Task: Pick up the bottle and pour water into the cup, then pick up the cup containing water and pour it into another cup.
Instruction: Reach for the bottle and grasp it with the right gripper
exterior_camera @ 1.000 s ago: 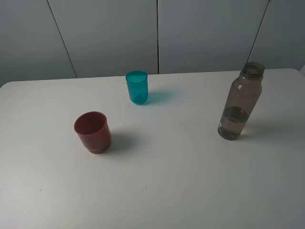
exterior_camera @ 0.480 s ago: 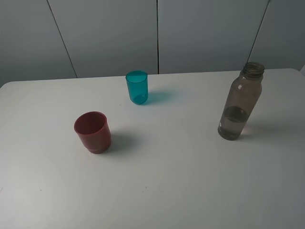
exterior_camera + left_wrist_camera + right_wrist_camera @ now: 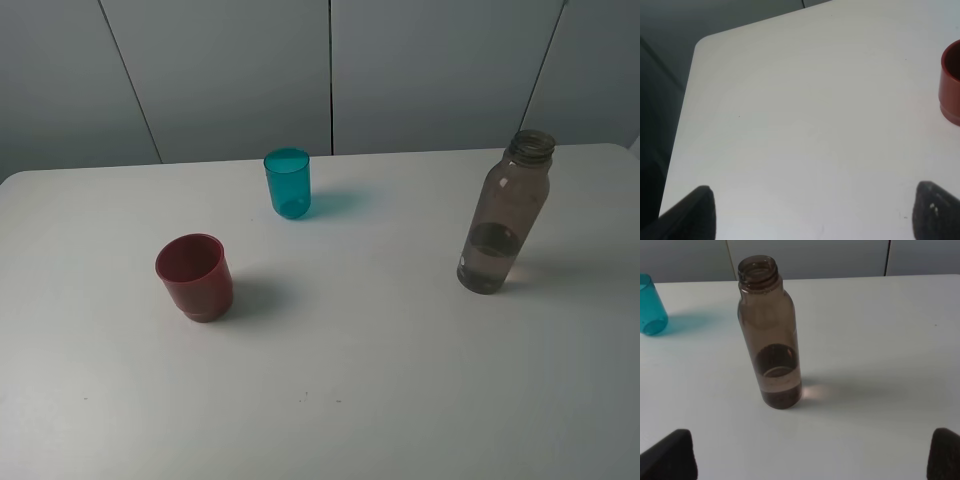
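White bench (image 3: 400, 380): bottle (image 3: 503, 215), uncapped and part full, stands upright at right; teal cup (image 3: 287, 183) far centre, red cup (image 3: 195, 277) near left. First pickup apparently not begun. Right end effector (image 3: 807, 455), spread wide and empty, faces the bottle and should next close round it; left end effector (image 3: 812, 212) also released.

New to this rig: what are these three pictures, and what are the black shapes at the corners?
A robot with two arms. One camera sits high and looks down on a white table; neither arm shows there. The other two cameras ride on the wrists, and the black shapes are the tips of the left gripper and right gripper, both open, holding nothing. On the table stand an uncapped bottle partly filled with water, a teal cup and a dark red cup.
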Controlling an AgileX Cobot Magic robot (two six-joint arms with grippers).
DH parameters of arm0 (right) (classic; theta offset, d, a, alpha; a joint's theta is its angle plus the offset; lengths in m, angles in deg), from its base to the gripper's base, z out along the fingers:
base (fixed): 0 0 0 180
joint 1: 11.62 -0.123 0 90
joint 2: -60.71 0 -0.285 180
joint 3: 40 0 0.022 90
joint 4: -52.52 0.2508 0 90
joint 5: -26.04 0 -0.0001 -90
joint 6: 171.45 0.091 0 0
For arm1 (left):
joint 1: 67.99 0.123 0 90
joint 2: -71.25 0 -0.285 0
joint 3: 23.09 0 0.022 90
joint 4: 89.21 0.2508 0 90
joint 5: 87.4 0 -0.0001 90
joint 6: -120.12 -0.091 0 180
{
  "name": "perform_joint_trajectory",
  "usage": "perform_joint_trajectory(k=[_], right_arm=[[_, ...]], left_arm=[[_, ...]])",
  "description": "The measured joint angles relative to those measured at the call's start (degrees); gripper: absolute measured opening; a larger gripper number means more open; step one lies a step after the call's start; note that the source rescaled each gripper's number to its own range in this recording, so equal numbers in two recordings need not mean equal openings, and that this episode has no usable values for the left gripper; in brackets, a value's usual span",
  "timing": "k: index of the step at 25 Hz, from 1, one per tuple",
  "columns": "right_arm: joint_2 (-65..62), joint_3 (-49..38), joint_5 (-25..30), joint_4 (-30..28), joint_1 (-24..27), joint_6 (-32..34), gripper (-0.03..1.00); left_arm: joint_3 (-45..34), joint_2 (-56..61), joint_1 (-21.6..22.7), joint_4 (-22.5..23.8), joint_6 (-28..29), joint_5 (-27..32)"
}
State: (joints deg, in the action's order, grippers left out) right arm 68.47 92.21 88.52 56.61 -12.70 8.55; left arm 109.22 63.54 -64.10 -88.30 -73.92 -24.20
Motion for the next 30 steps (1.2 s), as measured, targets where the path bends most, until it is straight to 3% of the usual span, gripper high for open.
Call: perform_joint_trajectory(k=[11, 18, 25, 30], right_arm=[[0.8, 0.1, -0.7, 0.0, 0.0, 0.0, 1.0], [16.6, 6.7, -12.0, 1.1, 0.0, 0.4, 1.0], [32.7, 5.9, -21.0, 5.9, -0.2, -4.0, 1.0], [37.2, 0.7, -30.0, 6.1, -7.7, -4.9, 1.0]], left_arm=[[0.0, 0.0, 0.0, 0.0, 0.0, 0.0], [0.0, 0.0, 0.0, 0.0, 0.0, 0.0], [0.0, 0.0, 0.0, 0.0, 0.0, 0.0], [0.0, 0.0, 0.0, 0.0, 0.0, 0.0]])
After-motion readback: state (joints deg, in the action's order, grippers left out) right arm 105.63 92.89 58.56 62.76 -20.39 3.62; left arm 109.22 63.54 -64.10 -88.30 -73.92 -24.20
